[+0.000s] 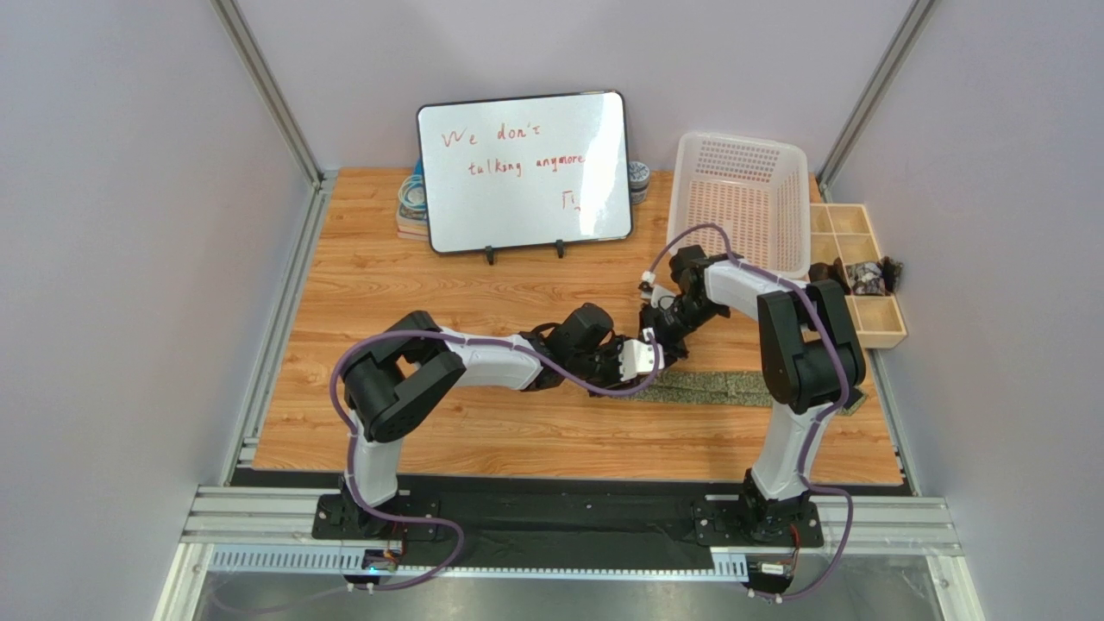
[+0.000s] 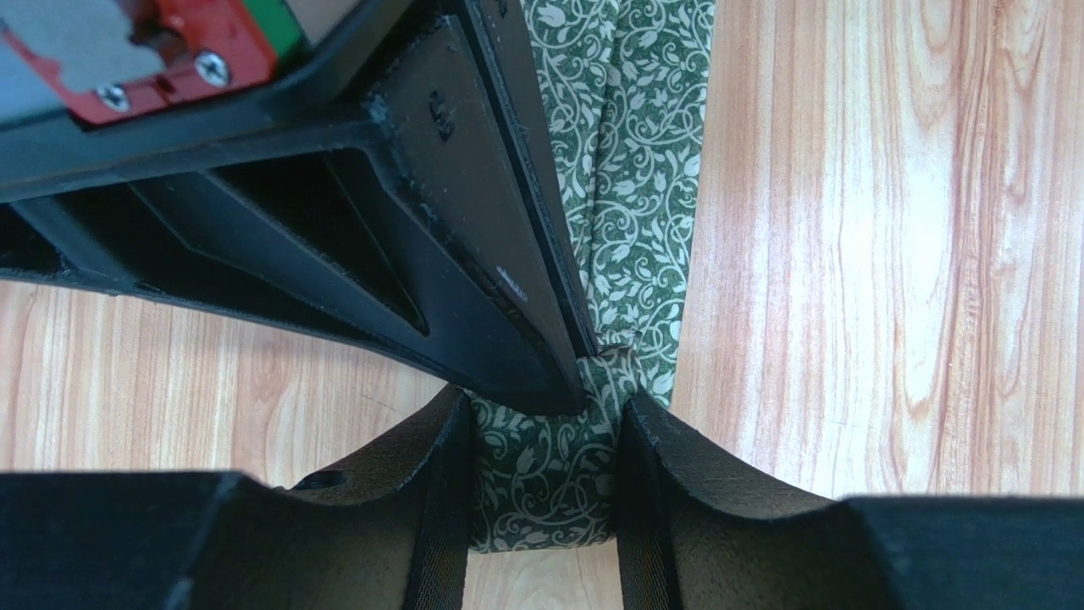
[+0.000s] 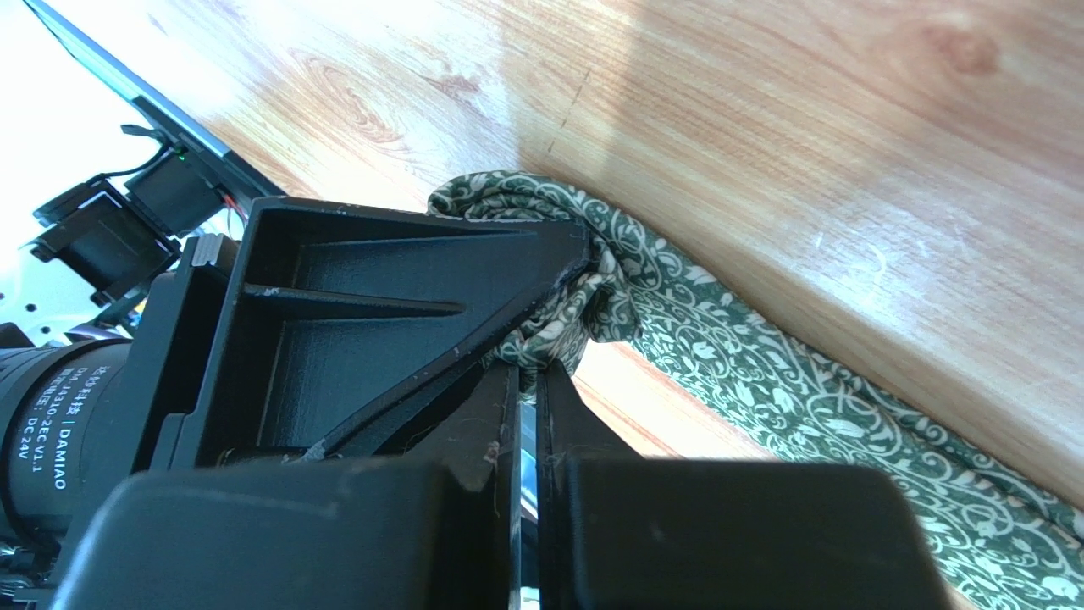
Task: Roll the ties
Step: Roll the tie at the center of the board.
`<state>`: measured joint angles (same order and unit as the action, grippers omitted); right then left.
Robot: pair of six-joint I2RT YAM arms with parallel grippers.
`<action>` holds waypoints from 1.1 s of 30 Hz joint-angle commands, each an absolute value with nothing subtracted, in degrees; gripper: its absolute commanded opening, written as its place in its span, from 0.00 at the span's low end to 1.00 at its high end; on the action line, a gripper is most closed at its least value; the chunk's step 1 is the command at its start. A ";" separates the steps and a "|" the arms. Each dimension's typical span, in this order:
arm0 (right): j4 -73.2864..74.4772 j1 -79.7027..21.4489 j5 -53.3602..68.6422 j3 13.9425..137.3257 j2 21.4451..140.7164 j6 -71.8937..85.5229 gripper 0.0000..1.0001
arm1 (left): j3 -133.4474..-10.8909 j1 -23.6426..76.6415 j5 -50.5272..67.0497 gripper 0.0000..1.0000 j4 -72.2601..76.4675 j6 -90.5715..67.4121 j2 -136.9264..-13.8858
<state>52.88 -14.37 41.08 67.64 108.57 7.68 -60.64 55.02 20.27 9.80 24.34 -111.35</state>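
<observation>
The tie (image 1: pixel 728 387) is laid flat on the table (image 1: pixel 389 291), a bit off centre toward 4 o'clock, the strip running out to 3 o'clock. Its far tip is cut off by the right arm. The bunched end is clamped by the left gripper (image 2: pixel 545 439) and nipped by the right gripper (image 3: pixel 535 375) from 12 o'clock. From above that end is hidden, so the roll can't be made out.
</observation>
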 commanded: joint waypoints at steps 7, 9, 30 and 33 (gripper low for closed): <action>50.28 -11.51 30.15 64.16 109.95 6.85 0.00 | -57.92 54.40 15.56 0.38 -5.97 25.14 -116.54; 49.84 -11.51 29.10 63.63 110.21 7.12 0.00 | -58.18 54.32 15.91 0.43 -6.24 24.79 -116.19; 48.69 -12.91 19.78 63.81 114.08 7.21 0.00 | -56.17 53.09 22.67 0.80 4.02 18.99 -104.95; 48.96 -14.23 19.51 64.86 115.57 7.73 0.00 | -54.41 53.09 23.73 0.80 8.59 18.98 -104.33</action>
<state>54.02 -11.88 31.94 65.25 111.07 9.06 -57.10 53.15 21.98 4.73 19.94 -106.74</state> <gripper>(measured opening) 0.007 0.799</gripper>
